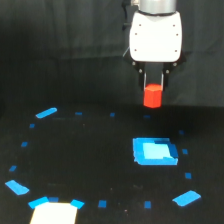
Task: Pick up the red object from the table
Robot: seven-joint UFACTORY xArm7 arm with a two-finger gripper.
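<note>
Exterior view: gripper (153, 86) pinches the red object (152, 96) by its upper sides, clear above the table (90, 160) and the blue patch (155, 151). Looks light, rigid, probably smooth plastic; flat facets suit the grip.

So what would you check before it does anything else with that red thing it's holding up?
1. Red object between the gripper fingers: ok.
2. Red object clear of the table: ok, it hangs well above the black surface.
3. Object sitting straight in the grip: ok, it looks upright.
4. Firmness of the grip: cannot tell from this view.
5. Space below free of clutter: ok, only flat marks such as the blue patch.
</note>
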